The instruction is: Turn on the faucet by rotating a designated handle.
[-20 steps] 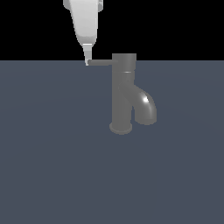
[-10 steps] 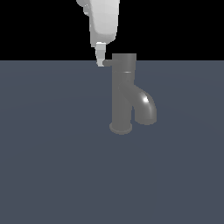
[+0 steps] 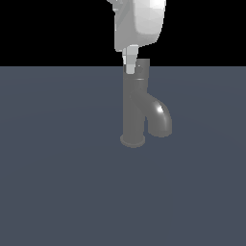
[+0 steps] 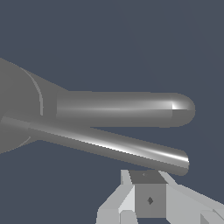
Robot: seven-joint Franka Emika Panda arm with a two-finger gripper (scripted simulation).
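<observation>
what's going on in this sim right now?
A single Panda arm is working a dark grey faucet standing on a flat grey surface. Its gripper is down at the faucet's top cap, and the wrist view shows it right beside the thin handle near its free end. Whether the jaws are open or shut can't be told.

A bare simulated test scene, not a furnished room.

A flat, featureless slate-blue floor (image 3: 57, 192) runs to a straight horizon under a plain black backdrop (image 3: 48, 29), with no walls, furniture or textures to mark a home, kitchen or lab. A dark grey faucet (image 3: 136, 105) stands alone on this plane, joined to no sink or counter, and its surfaces, like those of the white robot arm (image 3: 141, 21) above it, show the smooth shading and blocky facets of a computer render.
</observation>
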